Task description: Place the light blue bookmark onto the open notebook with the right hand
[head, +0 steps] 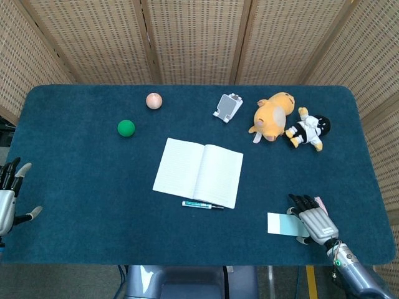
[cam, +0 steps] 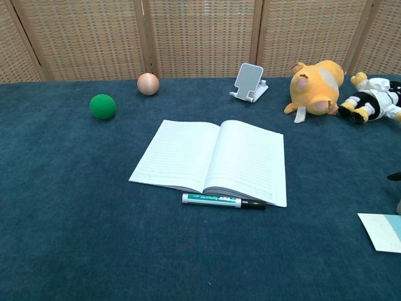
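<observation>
Two hands: one at each near corner of the blue-covered desk [head: 75, 205].
Bookmark look: the light blue bookmark [head: 281, 224] was a pale, flat rectangle of card, whiter toward its left edge and bluer toward the right, with no print I could make out.
Bookmark place: it lay flat on the desk near the front right edge, well apart from the open notebook [head: 198, 172], to the notebook's right and nearer the robot.
Right hand: the right hand [head: 313, 220] lay palm down over the bookmark's right end, fingers extended and touching the card; whether it actually gripped the card I cannot tell.
Left hand: the left hand [head: 9, 196] hung at the desk's left edge, fingers spread, holding nothing.
Notebook: lined pages facing up, mid-desk, with a marker pen [head: 202, 205] just beside its near edge.
Behind: green ball [head: 126, 128], wooden ball [head: 154, 100], white phone stand [head: 228, 107], orange plush [head: 273, 116], small doll [head: 307, 129].
</observation>
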You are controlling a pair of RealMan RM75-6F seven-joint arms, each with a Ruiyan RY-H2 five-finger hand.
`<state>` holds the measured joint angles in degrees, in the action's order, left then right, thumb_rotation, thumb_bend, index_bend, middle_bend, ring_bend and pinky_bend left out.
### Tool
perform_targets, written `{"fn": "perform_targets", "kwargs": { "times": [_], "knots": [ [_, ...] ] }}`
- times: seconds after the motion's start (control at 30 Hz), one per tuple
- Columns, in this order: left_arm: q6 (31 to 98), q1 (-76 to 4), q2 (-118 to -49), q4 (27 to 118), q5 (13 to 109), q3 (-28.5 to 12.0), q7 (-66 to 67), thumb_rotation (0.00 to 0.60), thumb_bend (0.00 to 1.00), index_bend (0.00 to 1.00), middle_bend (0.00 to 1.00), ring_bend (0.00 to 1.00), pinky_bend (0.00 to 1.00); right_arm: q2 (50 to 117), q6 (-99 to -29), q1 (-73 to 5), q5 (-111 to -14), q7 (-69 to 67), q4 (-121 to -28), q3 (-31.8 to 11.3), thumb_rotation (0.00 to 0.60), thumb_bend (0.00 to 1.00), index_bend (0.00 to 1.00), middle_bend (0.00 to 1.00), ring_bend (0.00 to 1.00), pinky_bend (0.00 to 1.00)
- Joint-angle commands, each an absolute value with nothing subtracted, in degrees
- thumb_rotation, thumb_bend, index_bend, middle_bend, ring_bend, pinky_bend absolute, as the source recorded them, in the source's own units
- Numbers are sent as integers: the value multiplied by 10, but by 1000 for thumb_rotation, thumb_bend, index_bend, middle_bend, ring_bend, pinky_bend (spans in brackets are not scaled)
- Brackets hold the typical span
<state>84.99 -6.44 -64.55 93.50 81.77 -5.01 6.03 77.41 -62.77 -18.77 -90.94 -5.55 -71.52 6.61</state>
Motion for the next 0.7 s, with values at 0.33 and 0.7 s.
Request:
{"fn": "perform_targets", "kwargs": {
  "times": [0.33, 0.7],
  "knots": [
    [850, -64, -644, 935, 817, -50, 59, 600, 0, 0, 0, 0, 0, 757, -655, -187, -924, -53, -735, 61, 600, 131, 537, 0, 0, 17],
    [843, -68, -644, 932, 809, -54, 55, 600, 0, 0, 0, 0, 0, 713, -663, -216, -929, 45, -807, 27, 600, 131, 536, 0, 0, 17]
  ]
}}
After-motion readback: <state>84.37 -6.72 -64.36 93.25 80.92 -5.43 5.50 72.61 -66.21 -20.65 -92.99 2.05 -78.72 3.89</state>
